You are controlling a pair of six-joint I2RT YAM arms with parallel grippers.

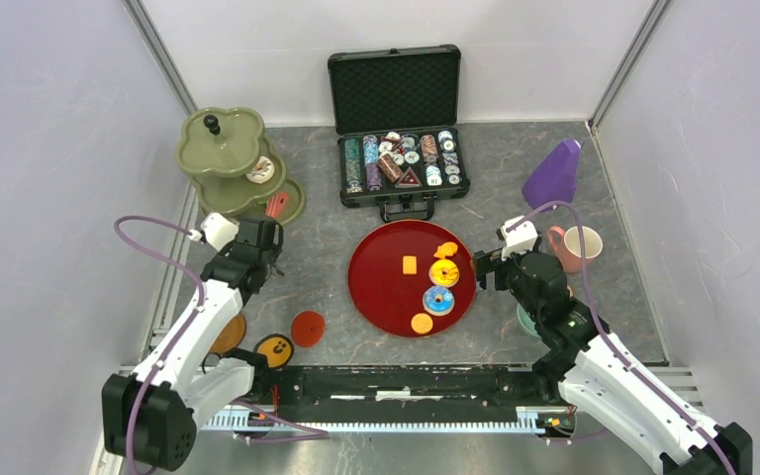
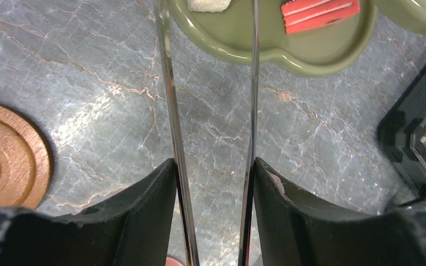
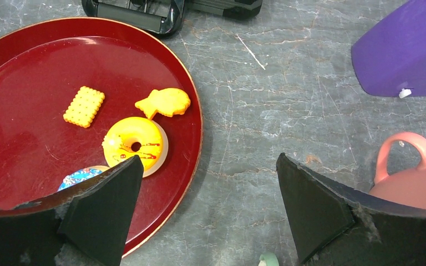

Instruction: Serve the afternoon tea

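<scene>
My left gripper (image 2: pixel 213 162) is closing on thin metal tongs (image 2: pixel 169 111), whose two arms reach up over the bottom tier of the olive-green stand (image 2: pixel 310 52); their tips are out of view. A red cake slice (image 2: pixel 320 12) and a white piece (image 2: pixel 208 4) lie on that tier. In the top view the left gripper (image 1: pixel 260 237) is just below the stand (image 1: pixel 220 143), which has a donut (image 1: pixel 259 170) on its middle tier. My right gripper (image 3: pixel 208 160) is open and empty over the table, between the dark-red tray (image 3: pixel 11 144) and the pink cup (image 3: pixel 410 183). The tray holds a yellow donut (image 3: pixel 135 145), a blue donut (image 3: pixel 80 177) and orange biscuits (image 3: pixel 84 106).
An open black case of poker chips (image 1: pixel 401 163) stands at the back. A purple object (image 1: pixel 552 176) lies at the back right. A teal cup (image 1: pixel 526 319) is partly hidden under my right arm. Brown (image 1: pixel 228 334), orange (image 1: pixel 274 348) and red (image 1: pixel 307 328) saucers lie front left.
</scene>
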